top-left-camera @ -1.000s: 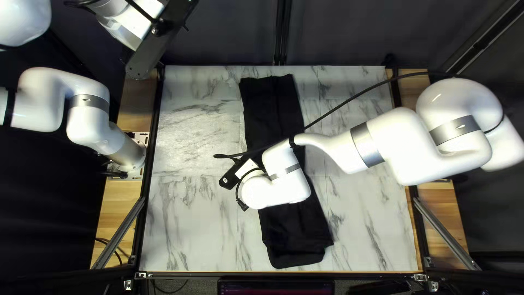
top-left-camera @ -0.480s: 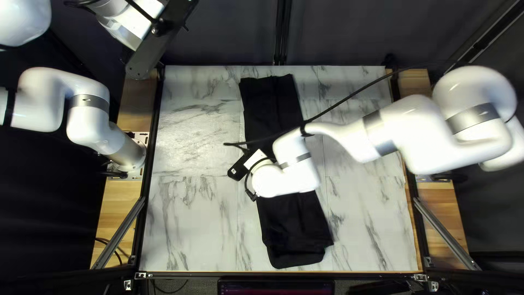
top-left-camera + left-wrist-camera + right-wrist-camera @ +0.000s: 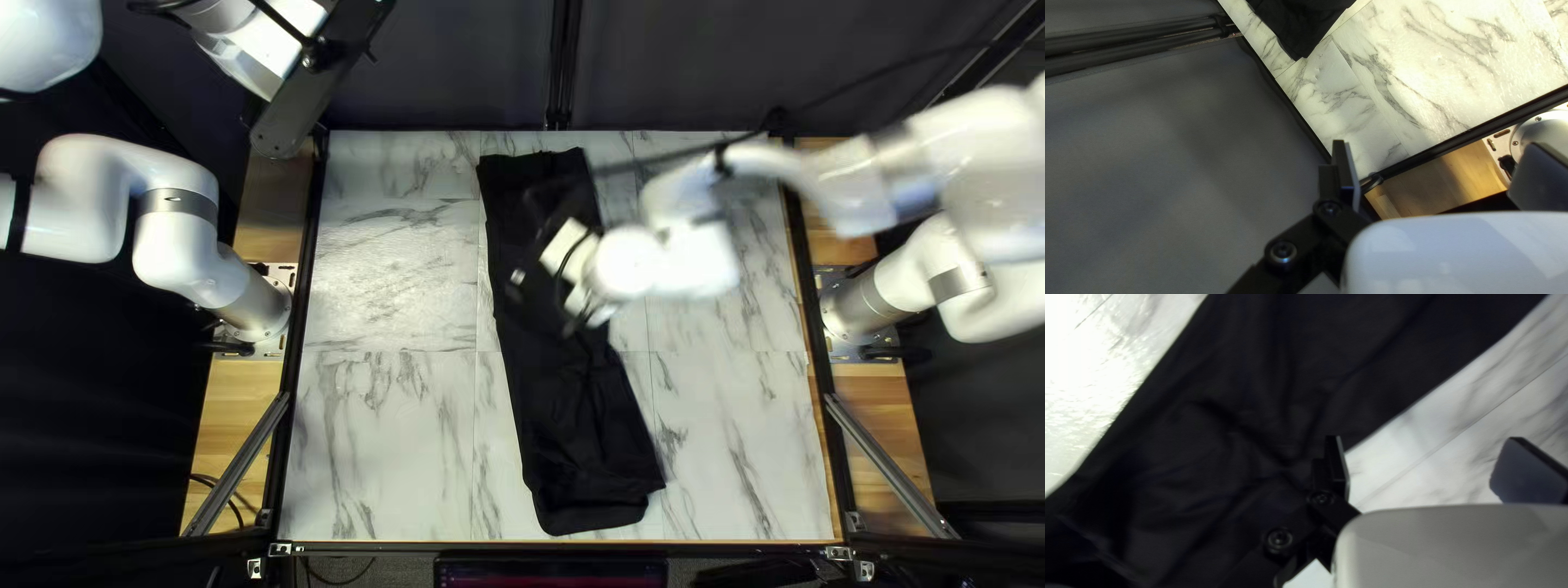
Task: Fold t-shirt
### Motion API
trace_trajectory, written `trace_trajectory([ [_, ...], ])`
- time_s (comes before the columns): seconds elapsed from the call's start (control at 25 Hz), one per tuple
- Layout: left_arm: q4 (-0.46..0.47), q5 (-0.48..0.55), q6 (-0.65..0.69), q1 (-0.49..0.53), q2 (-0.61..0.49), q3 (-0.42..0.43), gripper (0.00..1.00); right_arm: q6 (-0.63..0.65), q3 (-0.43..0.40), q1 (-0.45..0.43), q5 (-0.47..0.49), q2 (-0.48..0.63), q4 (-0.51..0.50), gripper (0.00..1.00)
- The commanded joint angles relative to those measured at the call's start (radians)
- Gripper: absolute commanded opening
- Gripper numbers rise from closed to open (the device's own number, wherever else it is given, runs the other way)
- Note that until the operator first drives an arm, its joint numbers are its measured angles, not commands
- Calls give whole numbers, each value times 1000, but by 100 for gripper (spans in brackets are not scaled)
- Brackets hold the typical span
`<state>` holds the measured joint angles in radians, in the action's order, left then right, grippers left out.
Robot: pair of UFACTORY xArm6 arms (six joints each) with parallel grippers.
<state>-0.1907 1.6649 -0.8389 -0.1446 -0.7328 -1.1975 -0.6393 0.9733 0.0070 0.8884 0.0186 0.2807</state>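
T-shirt [image 3: 572, 425] on the table [image 3: 381, 446] — curtain [image 3: 446, 65] behind, arm bases [image 3: 261, 311] either side.

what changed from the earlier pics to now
My right arm has swung up and to the right in the top left view, carrying the right gripper with it. That gripper is open now; whether it let go of anything, I can't tell. The black t-shirt and my left arm look unchanged.

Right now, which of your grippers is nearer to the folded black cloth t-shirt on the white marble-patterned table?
Right. My right gripper is above one edge of the t-shirt; my left gripper is by a far corner of the table, well away from it.
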Motion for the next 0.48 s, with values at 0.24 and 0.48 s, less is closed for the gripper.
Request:
trace_trajectory([
  [0.24,0,0,0,0,0,0,100,36,-11,-13,-17,11,-1,100],
  [0.48,0,0,0,0,0,0,100,160,-98,-59,-102,75,-35,100],
])
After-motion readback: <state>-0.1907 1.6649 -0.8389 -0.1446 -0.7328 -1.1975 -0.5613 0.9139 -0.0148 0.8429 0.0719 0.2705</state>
